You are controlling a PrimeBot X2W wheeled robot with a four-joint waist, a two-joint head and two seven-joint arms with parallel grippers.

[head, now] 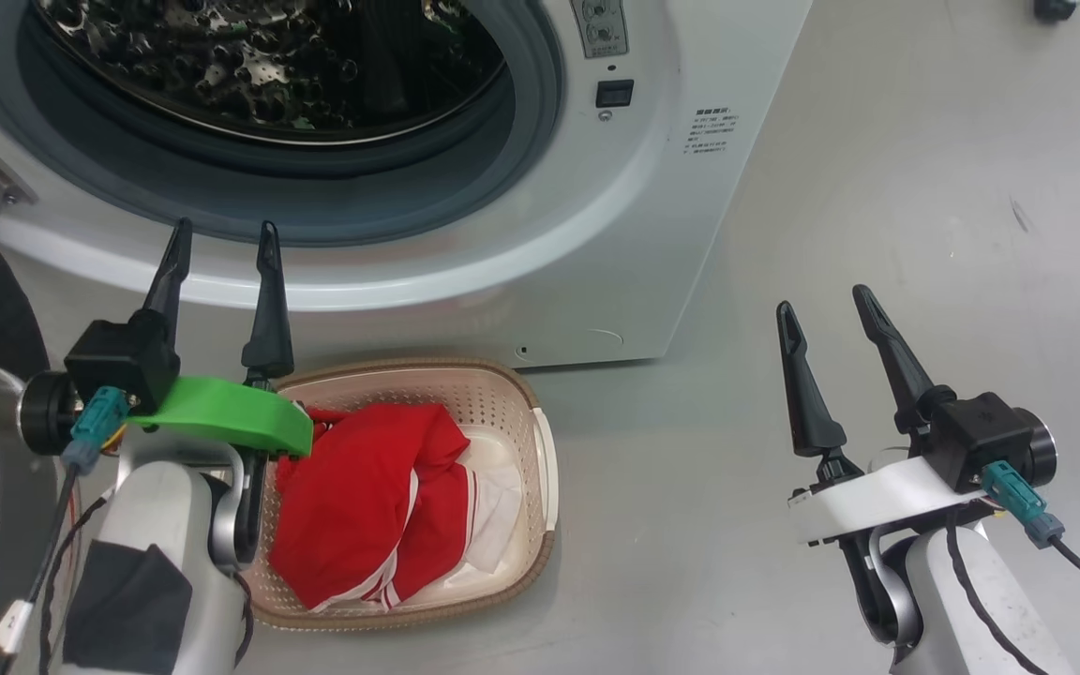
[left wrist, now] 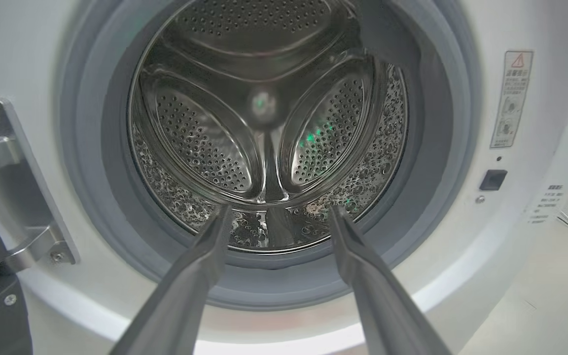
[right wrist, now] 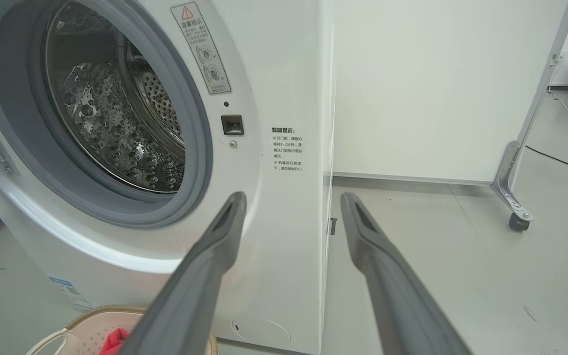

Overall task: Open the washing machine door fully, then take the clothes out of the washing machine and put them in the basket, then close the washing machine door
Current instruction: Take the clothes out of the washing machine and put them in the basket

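clothes: red with white stripes, in cream basket | white washer: sticker with warning triangle | left pincer, right pincer: wide open, empty

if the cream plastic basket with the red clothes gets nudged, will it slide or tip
Probably slides: the cream perforated plastic basket sits low and wide on smooth grey floor. Likely light, since the red and white clothes are just soft crumpled fabric.
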